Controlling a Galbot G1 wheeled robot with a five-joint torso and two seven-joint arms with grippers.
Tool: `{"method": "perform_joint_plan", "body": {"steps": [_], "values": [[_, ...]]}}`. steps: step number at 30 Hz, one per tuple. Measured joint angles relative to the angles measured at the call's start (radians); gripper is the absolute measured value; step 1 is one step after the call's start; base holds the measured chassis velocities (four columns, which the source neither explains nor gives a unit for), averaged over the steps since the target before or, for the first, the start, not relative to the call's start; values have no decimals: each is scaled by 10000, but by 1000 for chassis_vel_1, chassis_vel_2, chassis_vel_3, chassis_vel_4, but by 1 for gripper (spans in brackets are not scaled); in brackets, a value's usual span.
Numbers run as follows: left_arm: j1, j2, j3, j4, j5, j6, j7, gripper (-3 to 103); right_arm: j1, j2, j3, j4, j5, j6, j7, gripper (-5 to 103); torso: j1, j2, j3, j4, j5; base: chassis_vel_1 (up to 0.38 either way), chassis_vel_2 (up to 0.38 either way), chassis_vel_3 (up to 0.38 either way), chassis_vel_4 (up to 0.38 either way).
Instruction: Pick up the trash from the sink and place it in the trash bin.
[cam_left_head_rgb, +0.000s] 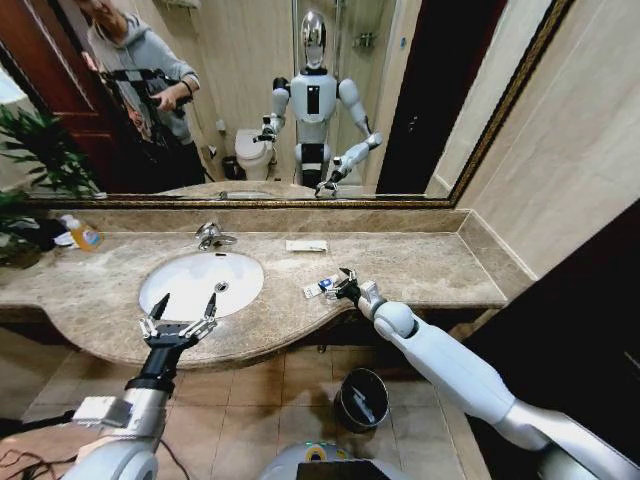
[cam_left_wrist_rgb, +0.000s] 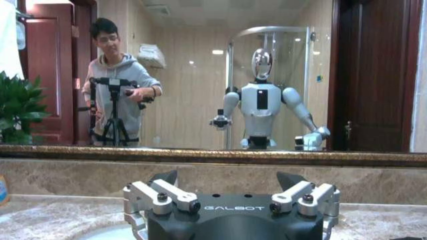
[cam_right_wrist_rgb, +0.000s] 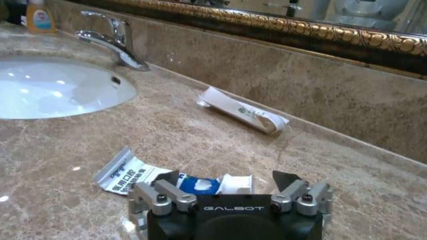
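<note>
The step in hand looks like the pick-up of one piece of trash: the right hand (cam_right_wrist_rgb: 230, 192) hovers low over the marble tabletop, fingers spread wide with nothing between them, straddling a white-blue tube (cam_right_wrist_rgb: 167, 177) that lies flat near the front edge, just right of the sink (cam_left_head_rgb: 180, 290). The next move calls, I judge, for a short drop and a close across the tube's width (it lies thin and flat, so the fingertips would need to get right down to the stone).

The trash bin (cam_left_head_rgb: 361, 398) stands on the floor below the front edge, under the right arm. The left hand (cam_left_head_rgb: 178, 322) hangs open at the sink's front rim, idle.

Farther back, a flat white packet (cam_right_wrist_rgb: 243, 114) rests near the back wall. The tube's near end is hidden behind the right hand, and the bin's contents are hard to make out.
</note>
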Motion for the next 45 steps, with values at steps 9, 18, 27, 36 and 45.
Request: {"method": "perform_joint_plan", "body": {"steps": [9,18,27,36,45], "values": [[0,0,0,0,0,0,0,100,-145,-210,126,49,38,-33,23,62,0,0,0,0,0,0,0,0,0],[0,0,0,0,0,0,0,100,-405,-235,354,170,108,52,97,28,-1,1,-1,0,0,0,0,0,0],[0,0,0,0,0,0,0,100,-1076,-571,1285,800,336,47,129,22,0,0,0,1,1,0,0,0,0],[0,1,0,-1,0,0,3,100,-3662,-1691,4256,2520,957,838,-651,22,-1,1,-1,0,0,0,0,0,0],[0,1,0,0,0,0,0,100,-7903,-1758,7420,2381,1707,3631,-2112,22,-1,1,-2,-3,3,0,0,0,0]]}}
